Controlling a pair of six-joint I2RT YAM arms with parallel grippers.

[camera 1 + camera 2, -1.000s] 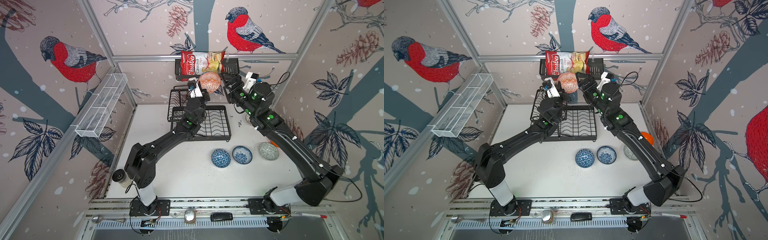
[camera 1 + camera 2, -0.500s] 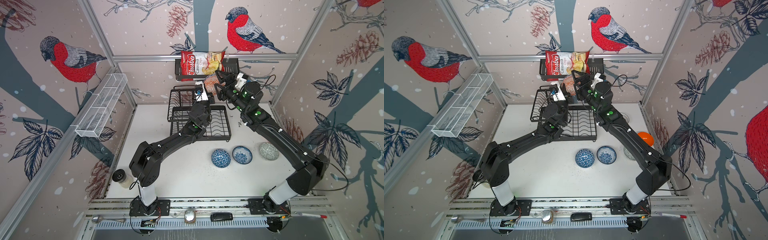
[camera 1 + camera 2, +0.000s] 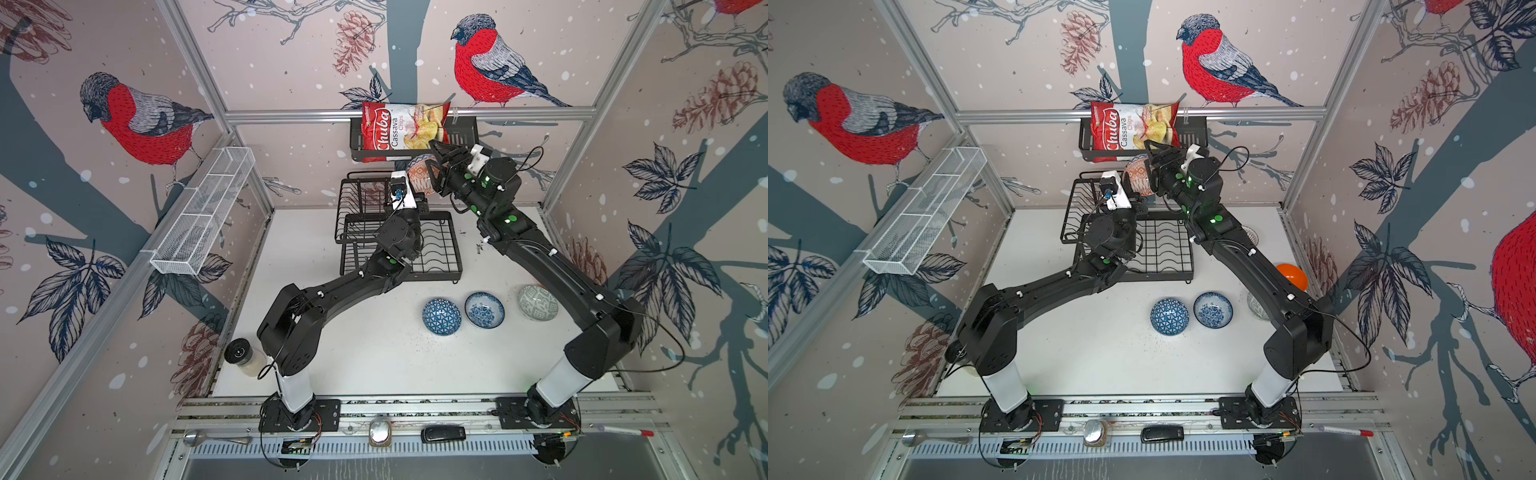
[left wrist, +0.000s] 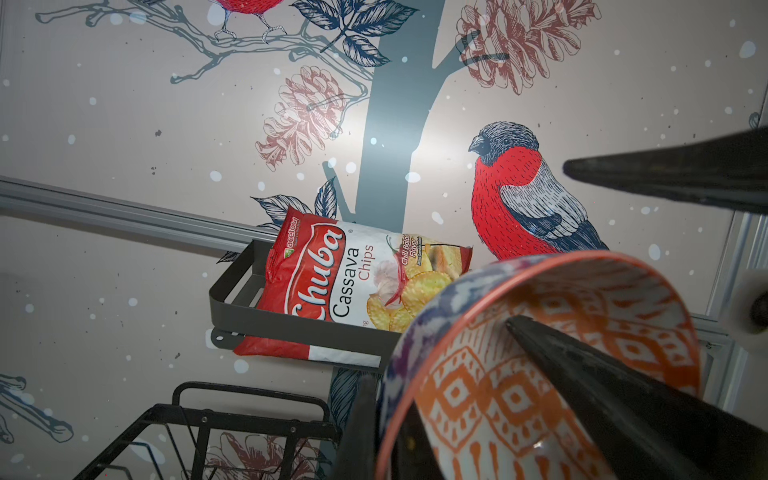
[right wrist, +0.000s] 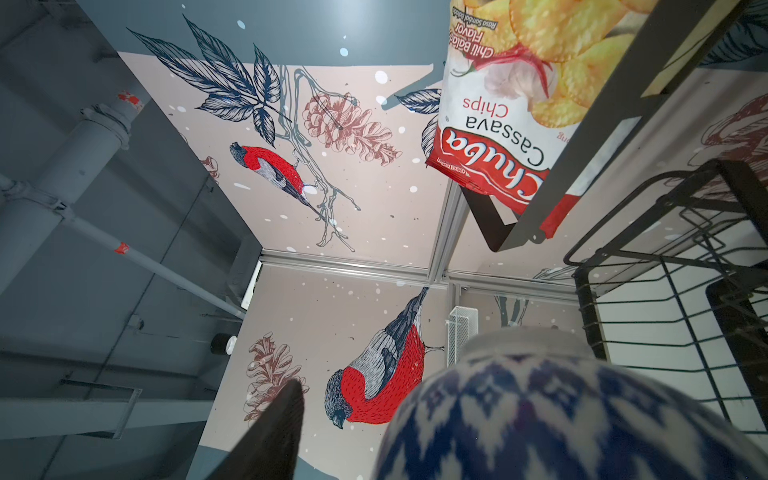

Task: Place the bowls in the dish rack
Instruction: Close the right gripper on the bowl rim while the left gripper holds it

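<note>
My left gripper (image 3: pixel 417 200) is shut on the rim of the orange-white bowl (image 3: pixel 419 176), holding it tilted in the air above the back of the black dish rack (image 3: pixel 457 266). My right gripper (image 3: pixel 436 163) is open and straddles the bowl's wall. One finger (image 4: pixel 582 374) is inside the bowl. The other finger (image 5: pixel 274 424) stands outside with a gap to the bowl's blue-white outside (image 5: pixel 540 415). On the table in front lie the blue triangle bowl (image 3: pixel 441 316), the blue-white floral bowl (image 3: pixel 484 309) and the grey-white bowl (image 3: pixel 537 302). A plain orange bowl (image 3: pixel 1292 274) shows behind the right arm.
A chips bag (image 3: pixel 399 129) sits in a black basket on the back wall, just above the held bowl. A white mesh shelf (image 3: pixel 203 216) hangs on the left wall. A jar (image 3: pixel 241 355) stands at the table's front left corner.
My right gripper has swung left onto the held bowl and its jaws have narrowed around the bowl's wall. The left gripper has kept its hold and shifted slightly.
</note>
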